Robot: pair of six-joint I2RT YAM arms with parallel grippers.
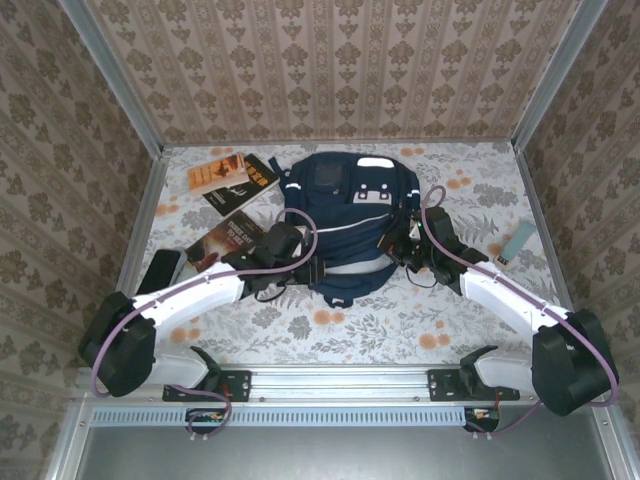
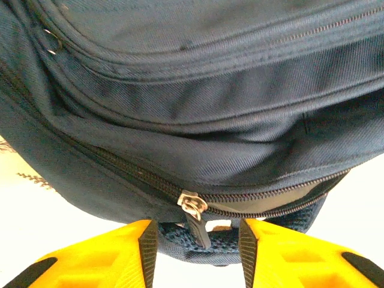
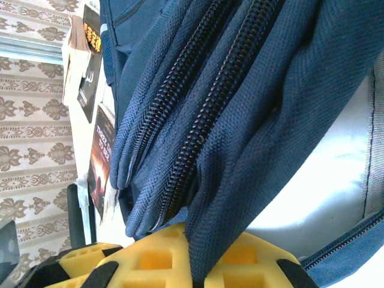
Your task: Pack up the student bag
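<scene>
bag (image 1: pixel 345 215) centre of table (image 1: pixel 470 330), partly unzipped, books (image 1: pixel 230 195) outside: packing barely begun.
right gripper (image 3: pixel 195 264) clamped on bag fabric; left gripper (image 2: pixel 195 252) jaws apart astride zip pull (image 2: pixel 193 207). remaining: widen opening, load books.

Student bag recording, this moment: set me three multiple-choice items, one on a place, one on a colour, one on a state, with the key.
1. Where do the books lie relative to the student bag?
A. On top of it
B. To its left
C. To its right

2. What colour are the left gripper's fingers?
A. Yellow
B. Red
C. White

3. What is the right gripper doing?
A. Open above the table
B. Holding a book
C. Shut on the bag's fabric

Key: 1 B, the top view shows the books left of the bag; 2 A, both show yellow in the left wrist view; 3 C, a navy fold is pinched between its fingers.
</scene>
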